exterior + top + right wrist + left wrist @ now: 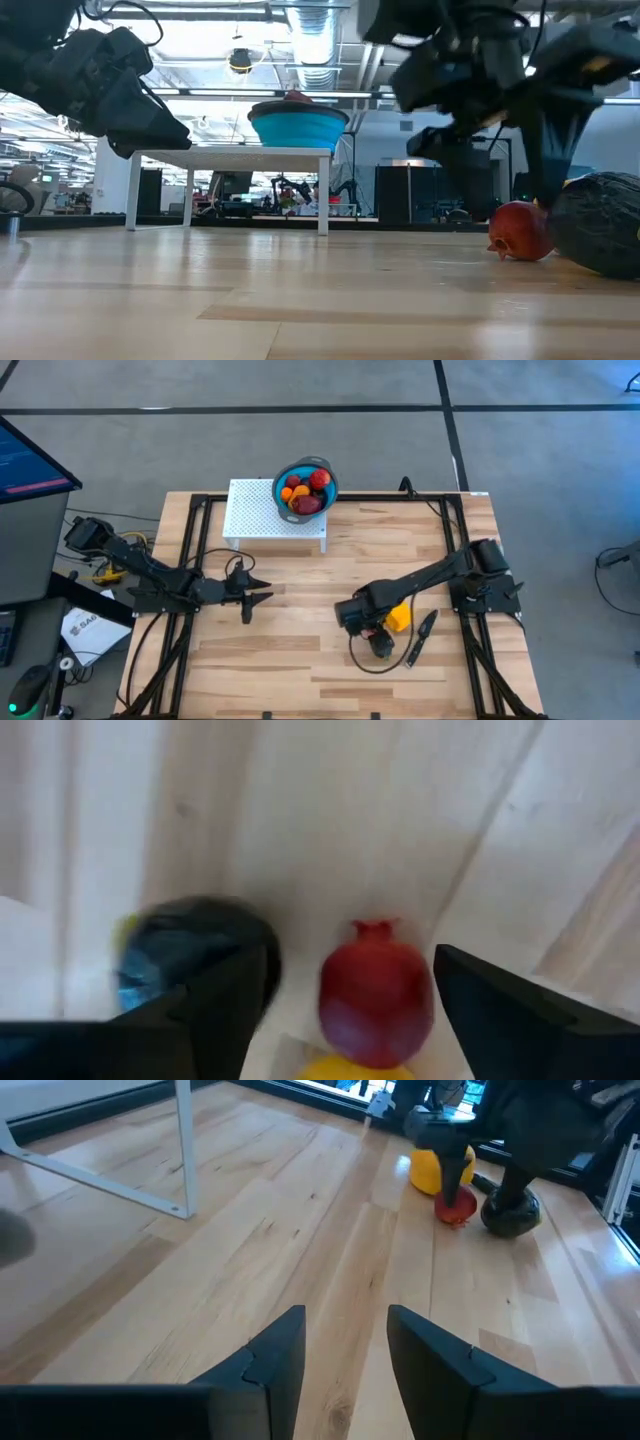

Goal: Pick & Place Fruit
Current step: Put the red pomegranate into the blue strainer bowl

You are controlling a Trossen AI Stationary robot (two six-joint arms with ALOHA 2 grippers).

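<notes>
1. High: right pincer (372, 632) low over counter (300, 660), beside yellow fruit (399, 617); other fruit in blue bowl (305, 487).
2. Left wrist: left pincer (345, 1342) part open, empty.
3. Right wrist: fingers (505, 1010) spread wide, straddling red fruit (375, 990), not touching.

Tabletop (300, 610) of pale wooden planks, visible grain, smooth with a soft satin sheen (ceiling lights reflect faintly in the low view). Raised white stand (250, 510) with a perforated, matt top, apparently painted metal or plastic, on thin white legs. Bowl (305, 485) with a smooth blue outside and inside and a grey rim, looking like matt plastic or silicone. Red fruit (377, 990) smooth, lightly glossy, plastic-like; yellow fruit (399, 617) smooth and matt; dark fruit (511, 1213) with a duller, slightly textured skin. Left gripper (345, 1360) and right gripper (340, 1010) fingers matt black, hard plastic in appearance. Table frame (190, 550) of black metal bars.
</notes>
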